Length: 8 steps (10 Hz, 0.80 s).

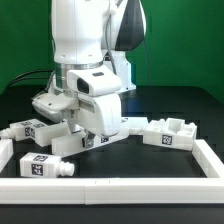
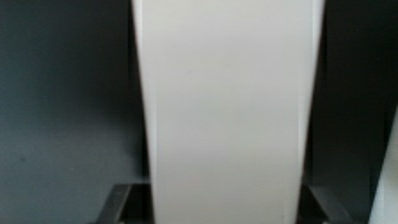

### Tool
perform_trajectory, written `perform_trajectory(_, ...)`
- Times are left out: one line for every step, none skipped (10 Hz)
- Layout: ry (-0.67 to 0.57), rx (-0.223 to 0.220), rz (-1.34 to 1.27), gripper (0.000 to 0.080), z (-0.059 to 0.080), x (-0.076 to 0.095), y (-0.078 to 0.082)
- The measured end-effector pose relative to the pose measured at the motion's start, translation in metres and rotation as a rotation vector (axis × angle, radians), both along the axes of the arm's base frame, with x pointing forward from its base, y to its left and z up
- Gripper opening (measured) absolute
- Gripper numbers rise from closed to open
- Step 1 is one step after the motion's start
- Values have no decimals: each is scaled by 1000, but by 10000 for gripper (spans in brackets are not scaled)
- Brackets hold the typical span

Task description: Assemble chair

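The gripper (image 2: 231,208) is clenching a long white chair bar (image 2: 231,100) (it is filling the gap between the fingers), while a tagged chair block (image 1: 168,131) is lying apart from the gripper, toward the exterior view's right.

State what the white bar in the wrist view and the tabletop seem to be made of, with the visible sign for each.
White bar: probably plastic, smooth matte finish; uniformly white, no grain. Tabletop: black, matte, no reflections; perhaps cloth or a mat, unclear.
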State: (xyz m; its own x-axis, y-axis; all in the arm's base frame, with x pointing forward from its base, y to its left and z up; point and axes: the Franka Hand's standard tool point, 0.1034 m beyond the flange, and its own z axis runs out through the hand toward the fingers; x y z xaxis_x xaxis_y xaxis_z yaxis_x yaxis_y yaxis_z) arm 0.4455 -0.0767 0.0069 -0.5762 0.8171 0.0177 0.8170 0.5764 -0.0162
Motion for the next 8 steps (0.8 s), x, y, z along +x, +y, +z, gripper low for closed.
perform_trajectory(1,-2,1,284,0,0,0)
perform_trajectory(2,-2,-6,356,0,0,0)
perform_trajectory(1,-5,-27,531,2,1,1)
perform_trajectory(-17,-13,-45,531,14,7,4)
perform_trajectory(-34,-20,-63,632,24,10,8)
perform_trajectory(-39,-28,-100,632,35,10,18)
perform_trajectory(-48,-30,-99,646,43,7,36)
perform_trajectory(-56,-26,-80,646,50,4,53)
